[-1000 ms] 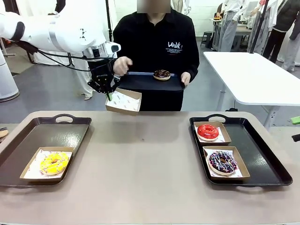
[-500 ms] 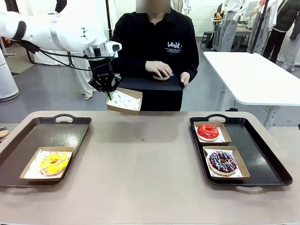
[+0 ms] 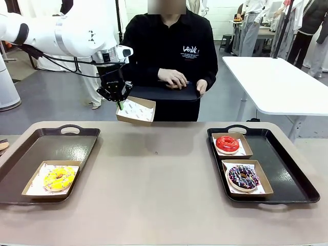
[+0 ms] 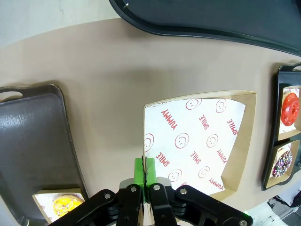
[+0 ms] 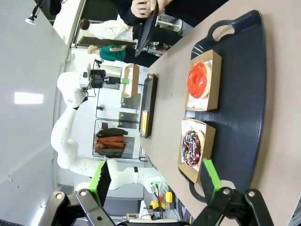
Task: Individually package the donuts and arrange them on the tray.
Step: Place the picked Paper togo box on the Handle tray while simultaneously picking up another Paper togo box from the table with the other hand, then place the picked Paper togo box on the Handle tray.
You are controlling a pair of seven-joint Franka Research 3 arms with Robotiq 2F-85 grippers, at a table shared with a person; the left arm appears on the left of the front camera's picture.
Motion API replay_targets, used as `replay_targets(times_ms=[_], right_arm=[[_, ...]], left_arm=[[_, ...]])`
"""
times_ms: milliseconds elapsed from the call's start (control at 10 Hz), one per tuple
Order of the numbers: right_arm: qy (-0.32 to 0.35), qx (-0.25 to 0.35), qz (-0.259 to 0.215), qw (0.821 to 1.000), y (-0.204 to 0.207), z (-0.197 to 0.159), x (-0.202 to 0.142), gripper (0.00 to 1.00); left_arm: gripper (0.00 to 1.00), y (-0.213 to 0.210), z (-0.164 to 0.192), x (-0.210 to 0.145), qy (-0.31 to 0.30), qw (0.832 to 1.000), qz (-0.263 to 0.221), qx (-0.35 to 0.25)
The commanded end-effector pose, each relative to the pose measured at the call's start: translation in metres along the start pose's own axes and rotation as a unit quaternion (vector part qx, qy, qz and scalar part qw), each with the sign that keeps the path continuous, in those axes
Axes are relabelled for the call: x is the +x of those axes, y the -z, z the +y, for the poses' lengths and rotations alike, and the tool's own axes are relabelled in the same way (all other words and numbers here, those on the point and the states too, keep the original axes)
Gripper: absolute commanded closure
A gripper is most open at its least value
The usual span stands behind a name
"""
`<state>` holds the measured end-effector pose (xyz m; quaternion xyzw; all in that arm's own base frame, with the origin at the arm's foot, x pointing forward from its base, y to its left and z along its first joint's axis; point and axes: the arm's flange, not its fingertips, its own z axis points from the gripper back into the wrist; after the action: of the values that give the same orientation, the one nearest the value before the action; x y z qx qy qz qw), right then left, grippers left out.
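The left claw (image 4: pixel 146 176) pinches the rim of an empty cardboard box (image 4: pixel 237 141) held above the tabletop (image 3: pixel 154 184); its paper liner (image 4: pixel 195 136) reads "YUMMY" and "SMILE" in red. The right claw (image 5: pixel 155 181) stands spread. The yellow donut (image 3: pixel 58 177) sits boxed on the left tray (image 3: pixel 31 148); the red donut (image 3: pixel 227 144) and sprinkled donut (image 3: pixel 243 176) sit boxed on the right tray (image 3: pixel 292 174). The person's hand (image 3: pixel 172 78) covers something on a held tray (image 3: pixel 154 91), behind the box.
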<state>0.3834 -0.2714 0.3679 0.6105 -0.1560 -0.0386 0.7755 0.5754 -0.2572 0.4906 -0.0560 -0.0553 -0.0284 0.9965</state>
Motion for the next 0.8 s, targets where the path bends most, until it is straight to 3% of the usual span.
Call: replay_targets(times_ms=[0, 700], right_arm=[[0.006, 0.000, -0.010, 1.000, 0.0019, 0.0018, 0.0005, 0.00], [0.006, 0.000, -0.010, 1.000, 0.0019, 0.0018, 0.0005, 0.00]], left_arm=[[1.00, -0.0005, 0.0036, -0.0072, 0.003, 1.000, -0.004, 0.001], [1.00, -0.0005, 0.0036, -0.0072, 0.003, 1.000, -0.004, 0.001]])
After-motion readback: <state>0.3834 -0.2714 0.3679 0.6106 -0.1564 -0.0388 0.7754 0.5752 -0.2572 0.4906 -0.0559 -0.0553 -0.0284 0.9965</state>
